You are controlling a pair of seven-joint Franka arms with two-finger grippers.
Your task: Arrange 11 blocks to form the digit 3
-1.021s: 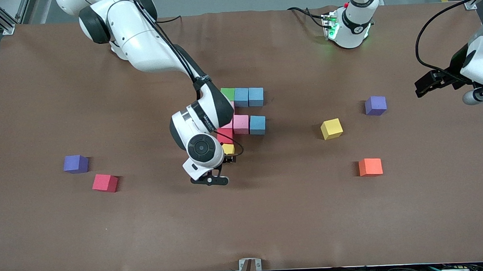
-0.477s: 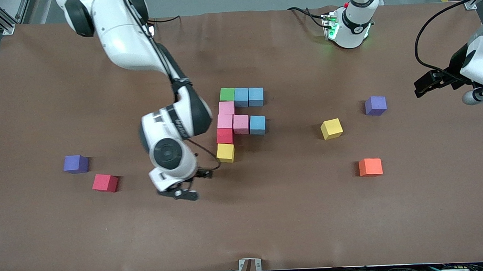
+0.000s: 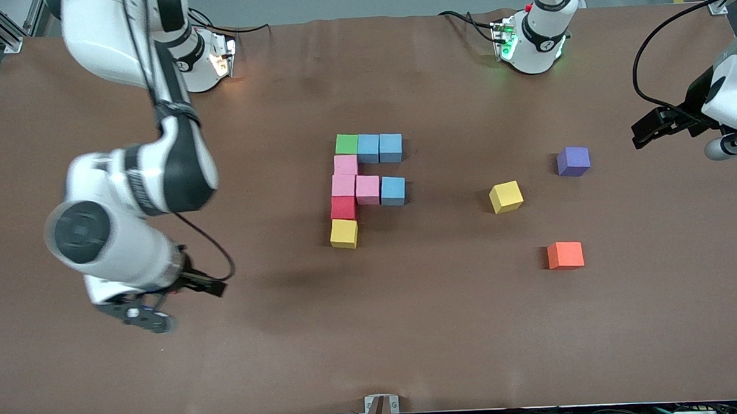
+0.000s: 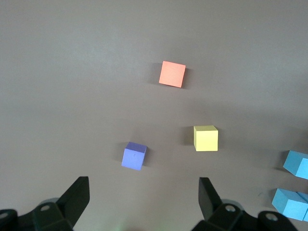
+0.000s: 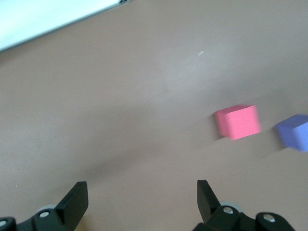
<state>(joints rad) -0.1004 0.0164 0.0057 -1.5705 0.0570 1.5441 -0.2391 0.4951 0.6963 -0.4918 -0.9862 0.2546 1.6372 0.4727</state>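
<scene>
the unfinished digit 3 point(image 3: 363, 185) sits mid-table as nine touching cubes, its yellow end cube point(image 3: 343, 233) nearest the front camera. toward the left arm's end from it lie a loose yellow cube point(image 3: 505, 196), an orange cube point(image 3: 564, 255) and a purple cube point(image 3: 573, 161). the right gripper point(image 5: 139, 197) hangs spread and empty over bare table toward the right arm's end from the digit, a pink cube point(image 5: 237, 121) in its wrist view, while the left gripper point(image 4: 142, 197) waits spread and empty over the left arm's end.

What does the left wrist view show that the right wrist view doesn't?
Only the left wrist view: the orange cube, a yellow cube, light blue cubes at the picture's edge, and the open left gripper. Only the right wrist view: a reddish-pink cube and the open right gripper. Both show the brown table and a purple cube, though different ones.
</scene>
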